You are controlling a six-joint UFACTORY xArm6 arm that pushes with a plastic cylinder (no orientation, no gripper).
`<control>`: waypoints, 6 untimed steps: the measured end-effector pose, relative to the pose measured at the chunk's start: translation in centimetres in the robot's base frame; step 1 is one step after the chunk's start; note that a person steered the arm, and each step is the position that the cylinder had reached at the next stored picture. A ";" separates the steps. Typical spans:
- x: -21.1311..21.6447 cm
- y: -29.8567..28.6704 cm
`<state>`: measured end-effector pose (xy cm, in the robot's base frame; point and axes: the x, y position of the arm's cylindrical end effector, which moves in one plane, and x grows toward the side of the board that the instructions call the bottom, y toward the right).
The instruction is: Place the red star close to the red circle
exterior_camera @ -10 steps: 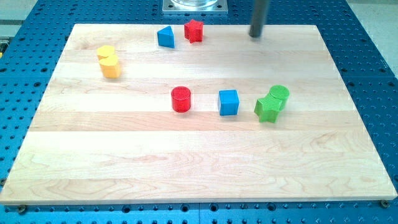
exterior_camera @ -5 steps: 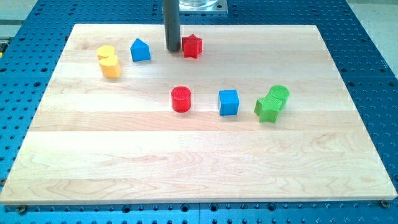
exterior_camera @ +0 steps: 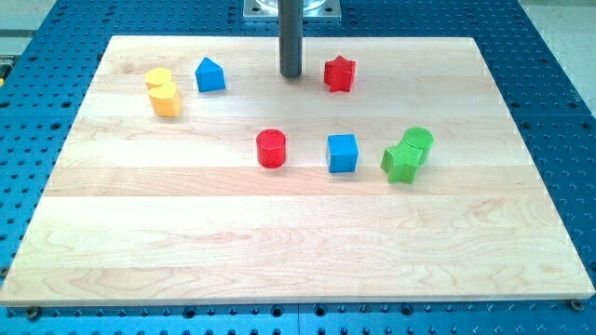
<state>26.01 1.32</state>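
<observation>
1. We are looking at a lab or robot test bench, not a home or a shop.
2. We are seeing a pale wooden board (exterior_camera: 298, 233) lying on a blue metal bench plate (exterior_camera: 549, 56) drilled with an even grid of holes, the sort used for bolting down test gear.
3. We are noticing a grey metal mounting plate (exterior_camera: 291, 9) sitting at the view's top edge, with a straight dark rod (exterior_camera: 291, 37) coming down in front of it.
4. We are finding only small plastic blocks in plain colours, such as a red star (exterior_camera: 339, 73) and a blue cube (exterior_camera: 342, 153), spread over the board like set test pieces.
</observation>
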 end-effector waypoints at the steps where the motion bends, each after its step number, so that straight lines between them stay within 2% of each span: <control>1: 0.7 9.2; 3: 8.6 4.3; 4: 7.8 9.0; 5: 11.2 5.5; 6: 13.1 -2.3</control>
